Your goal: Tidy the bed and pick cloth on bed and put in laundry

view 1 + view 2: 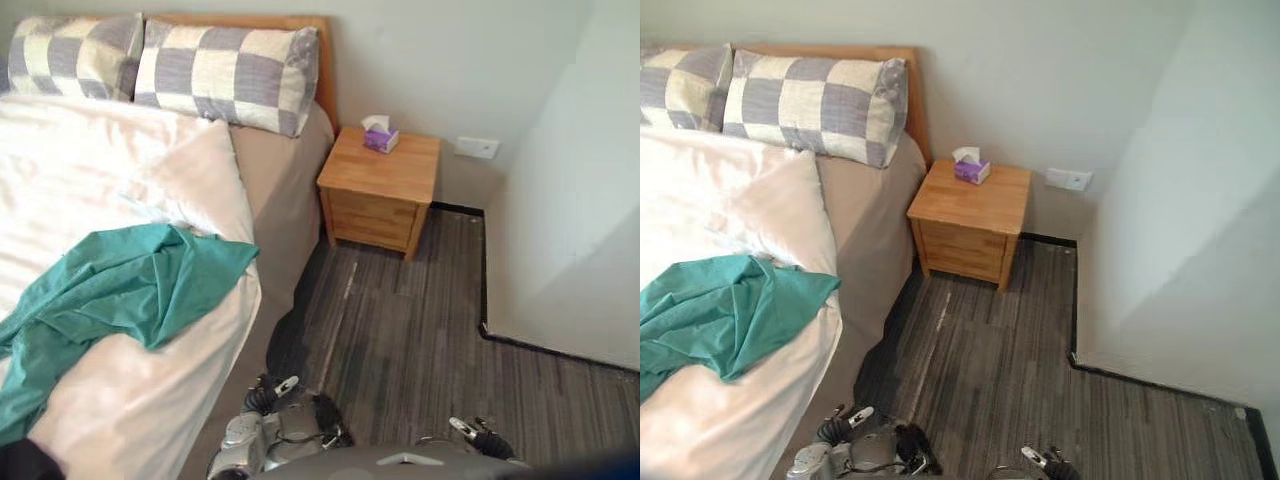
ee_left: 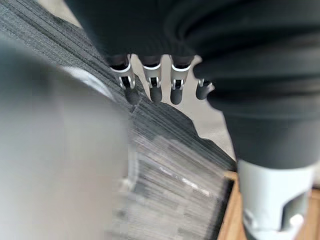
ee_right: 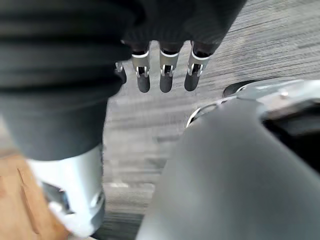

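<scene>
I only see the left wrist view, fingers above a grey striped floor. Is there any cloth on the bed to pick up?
Observer: Yes, a teal cloth lies crumpled on the white duvet, close to the duvet's near edge.
Operator: My left hand looks empty. Is the right one holding anything?
Observer: No. The right hand hangs over the floor with straight fingers, holding nothing.
Operator: What stands beside the bed?
Observer: A wooden nightstand with a tissue box on top.
</scene>
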Available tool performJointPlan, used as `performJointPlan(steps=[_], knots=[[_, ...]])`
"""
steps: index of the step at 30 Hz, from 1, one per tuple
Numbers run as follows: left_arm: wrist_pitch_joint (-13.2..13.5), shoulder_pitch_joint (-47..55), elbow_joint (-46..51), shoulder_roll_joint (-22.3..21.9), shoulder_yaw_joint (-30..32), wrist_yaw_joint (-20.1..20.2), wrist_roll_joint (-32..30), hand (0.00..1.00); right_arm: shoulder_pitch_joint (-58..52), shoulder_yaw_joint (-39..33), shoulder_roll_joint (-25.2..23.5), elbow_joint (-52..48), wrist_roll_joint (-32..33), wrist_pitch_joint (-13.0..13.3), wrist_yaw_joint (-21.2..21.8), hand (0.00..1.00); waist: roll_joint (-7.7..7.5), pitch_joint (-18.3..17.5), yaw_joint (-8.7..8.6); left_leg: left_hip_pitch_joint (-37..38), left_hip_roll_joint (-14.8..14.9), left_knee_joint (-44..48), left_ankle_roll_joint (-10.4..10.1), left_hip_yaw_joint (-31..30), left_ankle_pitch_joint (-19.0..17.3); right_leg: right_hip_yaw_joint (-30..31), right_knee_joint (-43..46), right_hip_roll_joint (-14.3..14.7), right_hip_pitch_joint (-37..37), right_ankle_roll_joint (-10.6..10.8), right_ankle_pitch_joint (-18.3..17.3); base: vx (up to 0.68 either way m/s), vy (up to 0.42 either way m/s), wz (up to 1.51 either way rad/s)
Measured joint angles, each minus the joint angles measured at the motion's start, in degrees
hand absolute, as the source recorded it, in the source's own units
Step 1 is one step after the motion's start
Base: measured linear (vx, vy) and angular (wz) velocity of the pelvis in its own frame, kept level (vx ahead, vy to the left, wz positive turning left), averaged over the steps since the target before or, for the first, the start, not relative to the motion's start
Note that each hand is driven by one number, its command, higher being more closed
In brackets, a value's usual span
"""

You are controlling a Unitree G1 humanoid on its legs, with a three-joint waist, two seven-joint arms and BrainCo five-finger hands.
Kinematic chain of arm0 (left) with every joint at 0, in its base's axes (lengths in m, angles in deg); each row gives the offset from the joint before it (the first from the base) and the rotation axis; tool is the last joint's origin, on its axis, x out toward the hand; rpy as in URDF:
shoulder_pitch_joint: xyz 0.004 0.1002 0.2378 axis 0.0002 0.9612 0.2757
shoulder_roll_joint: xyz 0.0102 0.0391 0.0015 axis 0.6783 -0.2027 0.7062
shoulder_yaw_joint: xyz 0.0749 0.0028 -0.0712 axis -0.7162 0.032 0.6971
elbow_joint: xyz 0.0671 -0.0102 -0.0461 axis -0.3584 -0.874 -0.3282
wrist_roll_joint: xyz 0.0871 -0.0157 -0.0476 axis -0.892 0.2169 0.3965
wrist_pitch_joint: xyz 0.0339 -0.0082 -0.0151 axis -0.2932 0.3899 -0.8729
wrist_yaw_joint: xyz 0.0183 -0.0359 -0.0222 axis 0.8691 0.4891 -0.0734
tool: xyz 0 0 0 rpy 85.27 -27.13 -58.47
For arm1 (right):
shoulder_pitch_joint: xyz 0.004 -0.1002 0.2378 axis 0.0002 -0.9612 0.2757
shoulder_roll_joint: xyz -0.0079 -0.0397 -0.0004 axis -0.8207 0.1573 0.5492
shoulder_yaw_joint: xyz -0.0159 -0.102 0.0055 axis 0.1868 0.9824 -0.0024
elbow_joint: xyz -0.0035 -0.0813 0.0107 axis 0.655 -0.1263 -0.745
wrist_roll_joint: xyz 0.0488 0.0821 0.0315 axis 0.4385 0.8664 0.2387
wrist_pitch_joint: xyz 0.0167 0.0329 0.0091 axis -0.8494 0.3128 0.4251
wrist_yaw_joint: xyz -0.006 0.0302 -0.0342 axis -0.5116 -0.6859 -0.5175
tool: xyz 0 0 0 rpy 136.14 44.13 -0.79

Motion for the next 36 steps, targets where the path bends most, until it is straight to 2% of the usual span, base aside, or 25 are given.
performJointPlan(steps=[1,2,3,4,6,7,8,9,10,12,14,15,16,17,19,20,21,22,23,25,27,28,32,36], knots=[[-0.66,-0.51,-0.72,0.22,0.05,-0.67,0.1,0.0,0.94,-0.44,-0.48,0.15,0.01,0.66,-0.14,0.0,-0.12,-0.06,-0.05,0.01,-0.92,-0.99,1.72,3.38,-0.55,-1.58,-1.16,-0.2,0.74,0.39,1.18,0.37,0.112,0.89],[-0.79,-0.37,-2.26,0.23,0.16,-0.8,0.94,0.0,1.67,-0.29,-0.39,0.32,0.0,1.18,-0.3,0.0,0.27,-0.17,0.09,1.03,-2.12,-2.08,4.19,3.85,-1.99,-2.19,-1.55,-0.15,2.08,0.9,2.11,0.36,0.116,0.83],[-0.94,-0.35,-2.73,0.31,0.0,-0.83,1.61,0.0,1.91,-0.2,-0.41,0.33,-0.11,1.38,-0.4,0.0,0.34,-0.17,0.42,1.94,-2.84,-2.69,5.06,3.87,-2.79,-2.24,-1.42,-0.17,2.69,0.81,2.36,0.33,0.116,0.59],[-1.84,-0.34,-2.88,0.53,-0.02,-0.83,2.19,0.0,2.28,-0.02,-0.43,0.32,-0.78,1.52,-0.8,0.0,0.53,-0.3,1.17,3.22,-3.64,-3.66,4.95,3.66,-4.33,-2.15,-0.08,-0.23,3.3,0.69,2.66,0.3,0.098,0.44],[-2.72,-0.11,-3.01,0.9,-0.14,-0.74,2.15,0.0,3.54,0.63,-0.23,0.58,-1.23,1.38,-1.64,0.0,1.04,-0.56,1.5,5.23,-4.59,-5.73,3.86,2.84,-5.97,-2.1,7.23,-1.36,1.62,0.61,2.71,0.29,0.101,0.35],[-2.93,-0.06,-3.51,0.98,-1.29,-0.69,2.15,0.0,4.12,1.06,-0.08,0.46,-1.5,1.38,-2.17,0.0,1.26,-0.77,1.5,6.92,-5.79,-8.48,3.32,2.34,-6.21,-1.9,17.27,-3.09,-2.13,0.6,2.93,0.27,0.112,0.32],[-2.93,-0.02,-4.0,1.36,-2.59,-0.67,2.17,0.0,4.33,1.16,-0.06,0.37,-3.33,1.49,-2.71,0.0,1.12,-0.89,1.38,8.51,-7.19,-10.46,3.07,1.33,-6.05,-0.39,28.74,-5.71,-6.62,0.52,5.05,0.22,0.097,0.38],[-2.99,-0.05,-4.25,1.56,-3.32,-0.64,2.15,0.0,4.32,1.19,-0.02,0.47,-3.66,1.48,-2.97,0.0,1.06,-0.91,1.18,9.4,-7.95,-11.28,2.95,0.46,-6.04,1.06,34.86,-6.96,-8.94,0.86,5.37,0.2,0.028,0.58],[-3.03,-0.14,-4.53,1.69,-4.32,-0.69,2.26,0.0,4.45,1.09,0.2,0.37,-3.64,1.66,-3.5,0.0,1.06,-0.87,0.53,10.91,-8.9,-12.18,2.74,-1.59,-6.07,2.67,42.04,-8.61,-12.35,0.83,3.84,0.2,0.004,0.73],[-3.08,-0.22,-5.68,1.74,-4.71,-0.75,2.41,0.0,4.67,1.34,1.11,0.22,-5.22,1.9,-4.2,0.0,1.3,-0.91,-0.38,13.08,-9.28,-13.0,2.16,-4.29,-5.94,2.91,45.52,-9.76,-16.34,-0.01,0.6,0.2,-0.014,0.81],[-3.12,-0.15,-5.71,1.79,-5.03,-0.71,4.52,0.0,4.36,2.09,1.7,0.04,-5.67,2.43,-4.39,0.0,1.35,-0.56,-0.39,15.05,-9.29,-13.61,1.13,-7.39,-5.4,4.32,44.12,-9.8,-19.31,0.79,-1.37,0.17,-0.091,0.85],[-3.15,-0.38,-5.69,1.78,-5.72,-0.72,4.69,0.0,3.98,2.38,2.05,0.06,-5.68,2.47,-4.41,0.0,1.32,-0.54,-0.42,16.32,-9.27,-14.95,-0.05,-10.83,-4.83,6.01,41.18,-8.76,-21.08,0.87,-1.76,0.1,-0.171,1.28],[-3.33,-0.82,-5.72,1.82,-6.82,-0.65,5.73,0.0,3.73,2.82,2.08,0.03,-5.72,2.55,-4.38,0.0,1.58,-0.48,-0.77,16.72,-9.16,-16.45,-1.39,-14.87,-4.33,7.88,37.04,-7.44,-22.24,0.95,-1.7,0.08,-0.193,1.43],[-3.39,-0.92,-5.72,1.83,-6.81,-0.62,5.96,0.0,3.32,3.11,2.08,0.06,-5.73,2.55,-4.39,0.0,1.42,-0.54,-0.95,16.83,-9.13,-17.03,-1.72,-16.66,-4.13,8.9,34.75,-6.92,-22.65,0.99,-1.67,0.06,-0.238,1.85],[-3.84,-1.88,-5.59,1.71,-6.26,-0.55,5.86,0.0,1.65,3.48,1.39,0.39,-5.54,2.55,-4.41,0.0,0.44,-0.26,-1.06,16.68,-8.82,-19.22,-2.39,-23.6,-3.55,14.76,23.16,-5.08,-23.31,1.14,-0.3,0.08,-0.326,1.97],[-3.88,-1.86,-5.51,1.74,-5.93,-0.56,5.86,0.0,1.61,3.59,1.32,0.66,-5.49,2.59,-4.41,0.0,0.13,-0.22,-0.95,16.48,-8.8,-19.58,-2.36,-24.52,-3.34,16.32,20.35,-4.94,-23.33,0.89,0.48,0.1,-0.34,1.76],[-3.9,-1.56,-5.06,2.02,-4.53,-0.52,5.71,0.0,1.57,4.49,0.57,0.78,-5.38,2.99,-4.42,0.0,-1.23,-0.58,-0.56,15.57,-9.05,-19.74,-2.94,-25.83,-2.5,19.74,12.86,-5.03,-22.78,0.29,1.84,0.12,-0.386,1.38],[-3.83,-0.73,-4.21,2.84,-3.01,-0.46,5.49,0.0,1.45,5.61,-0.39,0.8,-5.13,3.61,-4.42,0.0,-4.28,-0.89,-0.33,15.24,-10.45,-19.25,-4.49,-25.69,-1.52,22.01,7.55,-6.34,-22.23,1.71,2.04,0.14,-0.388,1.5],[-3.6,-0.62,-4.29,2.38,-1.0,-0.34,5.32,0.0,1.24,5.97,-0.35,0.99,-4.91,4.29,-4.33,0.0,-4.88,-0.56,-0.36,13.96,-9.66,-17.03,-5.18,-26.09,-0.89,21.76,8.03,-6.3,-22.01,3.24,5.75,0.19,-0.463,1.19],[-2.47,0.91,-3.8,0.34,3.44,-0.52,4.01,0.0,0.43,8.15,1.22,0.82,-4.83,5.98,-4.31,0.0,-2.93,-1.15,0.85,14.41,-6.97,-17.54,-7.44,-28.61,-0.8,21.4,8.1,-3.42,-19.44,2.05,6.51,0.21,-0.346,0.75],[-2.36,1.55,-3.89,-0.86,4.67,-0.67,3.85,0.0,-0.1,9.88,2.15,0.77,-4.78,6.87,-4.26,0.0,-1.65,-2.04,1.9,15.98,-5.55,-19.43,-8.48,-29.46,-0.03,20.23,7.17,-1.94,-17.44,1.05,7.5,0.25,-0.176,0.27],[-2.26,2.08,-4.08,-1.18,4.82,-0.69,2.73,0.0,-0.31,10.8,2.28,0.39,-4.4,7.41,-4.22,0.0,-0.95,-2.97,1.91,16.91,-3.98,-21.6,-9.66,-30.78,0.75,18.66,5.83,-0.33,-15.84,0.97,8.04,0.28,-0.157,0.39],[-1.28,2.66,-4.11,-1.03,5.26,-0.88,1.82,0.0,0.03,13.54,2.31,0.38,-3.3,7.21,-4.06,0.0,-1.67,-3.66,2.2,19.95,-1.36,-26.77,-11.75,-31.44,4.15,15.14,4.09,2.21,-12.57,0.94,8.05,0.21,-0.147,0.45],[0.84,2.96,-3.73,-1.22,5.23,-0.9,1.17,0.0,0.69,14.63,2.46,0.48,-1.34,5.27,-4.33,0.0,-1.73,-3.69,2.36,19.49,-1.37,-25.58,-11.25,-27.72,5.96,10.36,3.96,1.46,-9.42,0.55,8.29,0.06,-0.032,0.72]])
